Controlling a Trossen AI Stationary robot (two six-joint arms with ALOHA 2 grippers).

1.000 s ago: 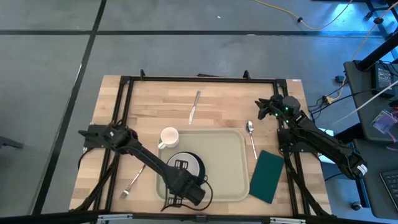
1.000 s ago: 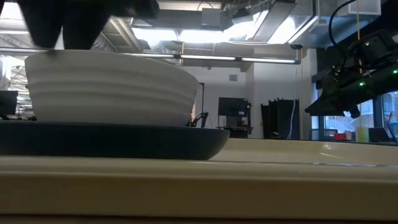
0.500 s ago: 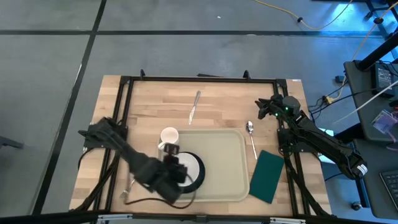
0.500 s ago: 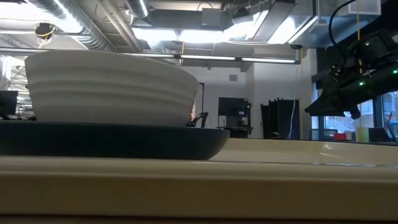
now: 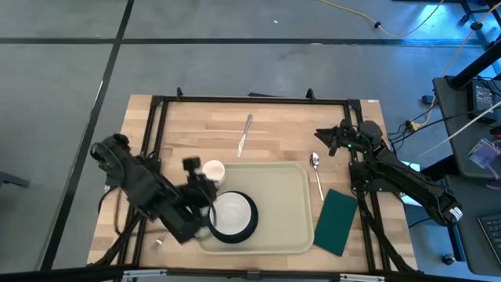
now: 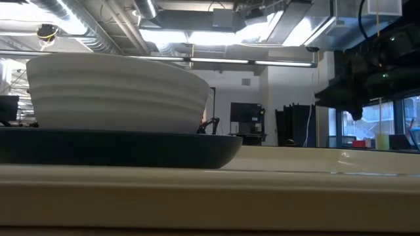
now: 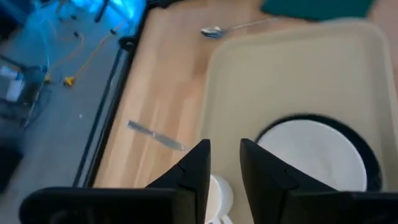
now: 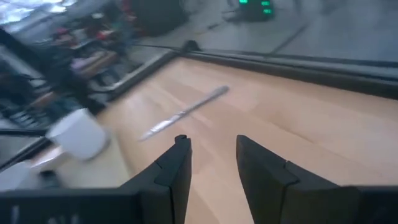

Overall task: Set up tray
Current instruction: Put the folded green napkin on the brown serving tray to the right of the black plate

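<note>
— Left gripper (image 5: 190, 166) first: where is it, and is it carrying anything?

— It hovers over the table by the tray's far-left corner, just beside the white mug (image 5: 213, 171). In its wrist view the fingers (image 7: 194, 168) stand slightly apart with nothing between them. The right gripper (image 5: 322, 139) waits near the far right edge of the table, above the spoon (image 5: 315, 166), its fingers also parted and empty.

— And the tray?

— The tray (image 5: 290, 204) lies in the middle of the table, toward the front. A dark plate (image 5: 249, 223) sits in its left half with a white bowl (image 5: 228, 212) on it.

— So how far along is the setup?

— I judge it partly done. Plate and bowl are in. The mug stands in the tray's far-left corner. The knife (image 5: 246, 135) lies beyond the tray, the spoon just right of it, and the green napkin (image 5: 338, 222) off its right edge. A fork end (image 5: 157, 242) shows near the left arm.

— Next?

— Probably the cutlery or the napkin.
</note>
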